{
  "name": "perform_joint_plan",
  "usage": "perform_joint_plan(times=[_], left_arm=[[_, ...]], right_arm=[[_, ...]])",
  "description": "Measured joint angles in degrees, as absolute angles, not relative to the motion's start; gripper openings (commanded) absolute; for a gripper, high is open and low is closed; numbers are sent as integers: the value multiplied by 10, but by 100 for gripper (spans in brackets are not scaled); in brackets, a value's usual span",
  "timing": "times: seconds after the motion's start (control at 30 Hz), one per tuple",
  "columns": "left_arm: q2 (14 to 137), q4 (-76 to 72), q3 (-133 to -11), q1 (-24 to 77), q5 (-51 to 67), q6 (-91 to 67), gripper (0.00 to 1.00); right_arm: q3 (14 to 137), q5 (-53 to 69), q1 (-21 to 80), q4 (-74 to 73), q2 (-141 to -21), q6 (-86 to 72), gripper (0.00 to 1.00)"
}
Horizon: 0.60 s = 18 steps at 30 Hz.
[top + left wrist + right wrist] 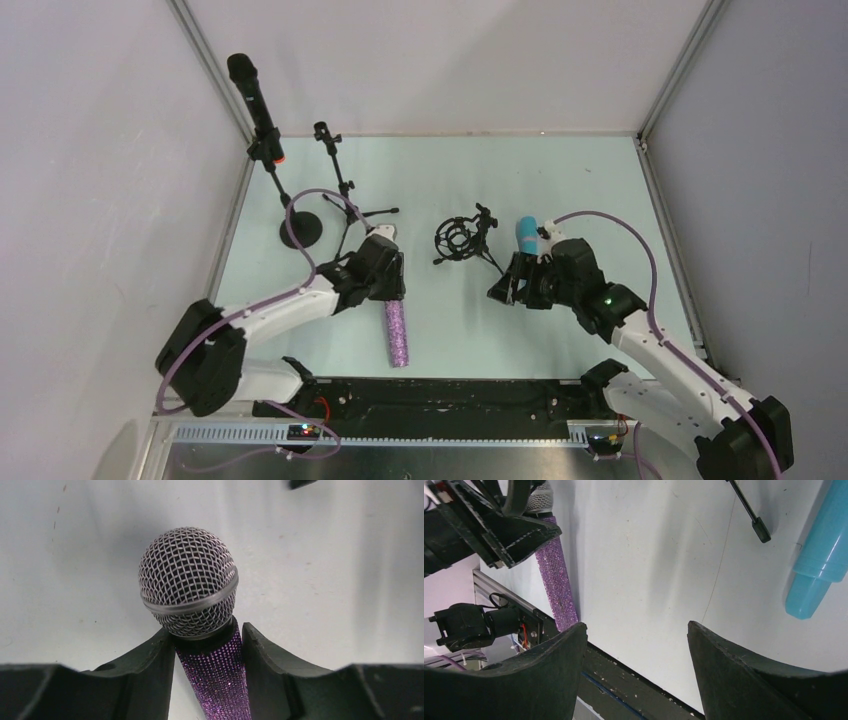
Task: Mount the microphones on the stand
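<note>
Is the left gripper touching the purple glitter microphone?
Touching. In the left wrist view the left gripper has both fingers against the purple glitter microphone just below its mesh head, no gap.

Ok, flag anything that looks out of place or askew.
Nothing damaged or spilled. Only the black microphone sits on a stand; the purple microphone is held just above the table in the left gripper, and the turquoise microphone lies loose by the open right gripper.

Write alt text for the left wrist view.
A purple glitter microphone with a silver mesh head is gripped just below the head by the two black fingers of the left tool. Behind it is a pale table.
</note>
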<state>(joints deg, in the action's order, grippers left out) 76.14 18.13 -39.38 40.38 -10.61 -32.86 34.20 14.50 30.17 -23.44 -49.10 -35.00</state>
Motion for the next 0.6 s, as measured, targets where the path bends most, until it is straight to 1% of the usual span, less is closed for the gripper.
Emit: perform_joint_plan(times=[0.23,0.5,0.6], left_arm=[[648,183,-397,404,-73,-303,0],[466,172,-389,404,-62,-284,0],[411,152,-375,404,-37,-280,0]], right_arm=[[339,148,303,-232,-443,-351,77],[312,171,303,-204,-361,-349,78],[301,190,303,-185,-338,-348,81]])
